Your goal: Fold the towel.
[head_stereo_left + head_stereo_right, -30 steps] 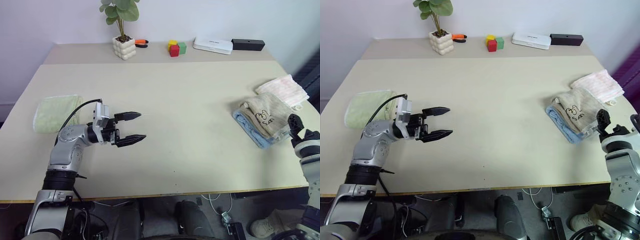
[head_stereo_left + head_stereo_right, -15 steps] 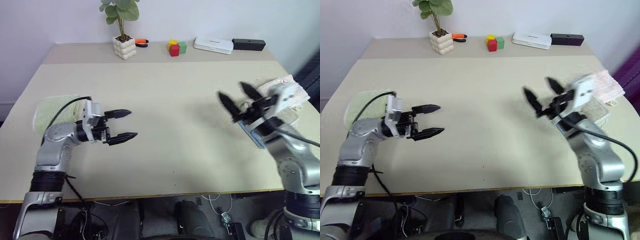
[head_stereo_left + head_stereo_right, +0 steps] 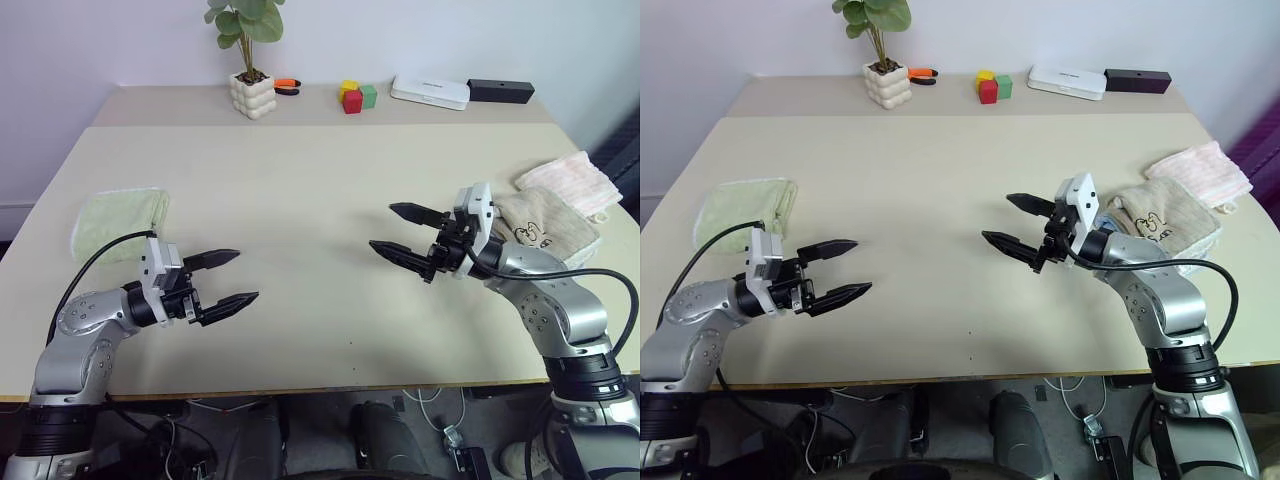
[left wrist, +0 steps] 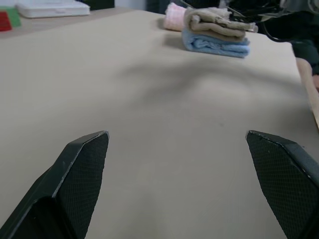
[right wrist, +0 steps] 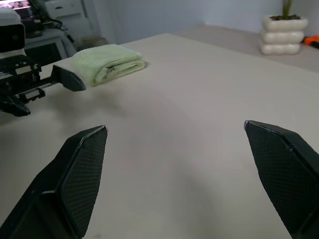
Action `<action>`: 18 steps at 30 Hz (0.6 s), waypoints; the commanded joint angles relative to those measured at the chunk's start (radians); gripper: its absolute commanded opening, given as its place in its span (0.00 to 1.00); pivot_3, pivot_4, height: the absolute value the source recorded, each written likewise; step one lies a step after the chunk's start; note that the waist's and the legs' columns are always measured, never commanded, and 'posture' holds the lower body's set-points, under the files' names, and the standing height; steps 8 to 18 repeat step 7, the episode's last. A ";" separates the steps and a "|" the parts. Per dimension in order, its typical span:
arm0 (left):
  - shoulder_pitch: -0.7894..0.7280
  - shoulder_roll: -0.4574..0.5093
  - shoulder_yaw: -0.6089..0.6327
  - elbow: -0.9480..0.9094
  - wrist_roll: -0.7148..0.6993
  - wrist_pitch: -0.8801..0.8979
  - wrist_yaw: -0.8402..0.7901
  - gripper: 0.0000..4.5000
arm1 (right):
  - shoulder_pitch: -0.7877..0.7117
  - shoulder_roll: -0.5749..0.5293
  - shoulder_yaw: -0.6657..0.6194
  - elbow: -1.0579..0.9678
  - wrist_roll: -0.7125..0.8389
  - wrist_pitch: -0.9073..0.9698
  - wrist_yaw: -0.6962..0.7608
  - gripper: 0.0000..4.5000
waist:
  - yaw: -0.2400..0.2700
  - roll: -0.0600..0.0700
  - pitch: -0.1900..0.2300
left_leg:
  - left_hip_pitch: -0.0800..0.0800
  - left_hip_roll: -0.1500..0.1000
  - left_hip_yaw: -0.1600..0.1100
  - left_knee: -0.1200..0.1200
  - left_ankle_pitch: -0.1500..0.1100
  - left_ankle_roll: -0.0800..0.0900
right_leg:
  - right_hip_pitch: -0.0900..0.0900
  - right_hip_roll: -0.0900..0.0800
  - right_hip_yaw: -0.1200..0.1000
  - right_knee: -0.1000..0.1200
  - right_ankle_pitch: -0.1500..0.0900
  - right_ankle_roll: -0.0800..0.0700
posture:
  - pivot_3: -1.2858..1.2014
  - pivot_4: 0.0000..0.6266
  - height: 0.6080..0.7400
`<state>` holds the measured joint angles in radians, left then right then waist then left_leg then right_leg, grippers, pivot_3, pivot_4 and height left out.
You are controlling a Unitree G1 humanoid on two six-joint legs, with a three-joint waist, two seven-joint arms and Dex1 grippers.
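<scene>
**Beige table, both grippers spread wide, towel folded at the right edge**

Beige-tan terry cloth, the towel (image 3: 541, 228), lies folded on top of a light blue towel (image 4: 215, 45) near the right edge of the table (image 3: 300, 180). A small dark embroidered mark faces up on it. A pale pink towel (image 3: 567, 183) lies just beyond the stack, touching it.

The right gripper (image 3: 402, 232) hangs above the table, just left of the towel stack, and points toward the table's left side. Its two black fingers stand wide apart and hold nothing.

The left gripper (image 3: 224, 277) hangs above the table near the front left and points toward the right. Its fingers are also spread wide, with nothing between them. The two grippers face each other across bare table surface, well apart.

A light green towel (image 3: 118, 221) lies folded near the left edge, just beyond the left arm.

Along the far edge stand a potted plant (image 3: 248, 62), an orange-handled tool (image 3: 285, 86), coloured blocks (image 3: 354, 96), a flat white device (image 3: 429, 92) and a black box (image 3: 501, 90).
</scene>
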<state>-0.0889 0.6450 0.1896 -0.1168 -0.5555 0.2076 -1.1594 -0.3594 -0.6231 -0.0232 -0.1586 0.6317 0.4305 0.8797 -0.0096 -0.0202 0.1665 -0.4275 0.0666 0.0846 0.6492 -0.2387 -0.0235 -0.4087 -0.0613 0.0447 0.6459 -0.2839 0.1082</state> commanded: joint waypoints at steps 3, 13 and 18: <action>-0.054 -0.009 -0.011 0.042 0.007 -0.047 -0.015 1.00 | 0.036 -0.039 -0.077 -0.065 0.007 0.024 -0.011 0.99 | -0.001 0.000 0.000 | 0.000 0.000 0.000 0.000 0.000 0.000 | 0.000 0.000 0.000 0.000 0.000 0.000 | 0.52 0.24 0.96; -0.086 -0.042 -0.027 0.045 0.002 -0.048 0.005 1.00 | 0.051 -0.055 -0.101 -0.104 0.015 0.053 -0.014 0.99 | -0.002 0.000 0.000 | 0.000 0.000 0.000 0.000 0.000 0.000 | 0.000 0.000 0.000 0.000 0.000 0.000 | 0.52 0.24 0.96; -0.086 -0.042 -0.027 0.045 0.002 -0.048 0.005 1.00 | 0.051 -0.055 -0.101 -0.104 0.015 0.053 -0.014 0.99 | -0.002 0.000 0.000 | 0.000 0.000 0.000 0.000 0.000 0.000 | 0.000 0.000 0.000 0.000 0.000 0.000 | 0.52 0.24 0.96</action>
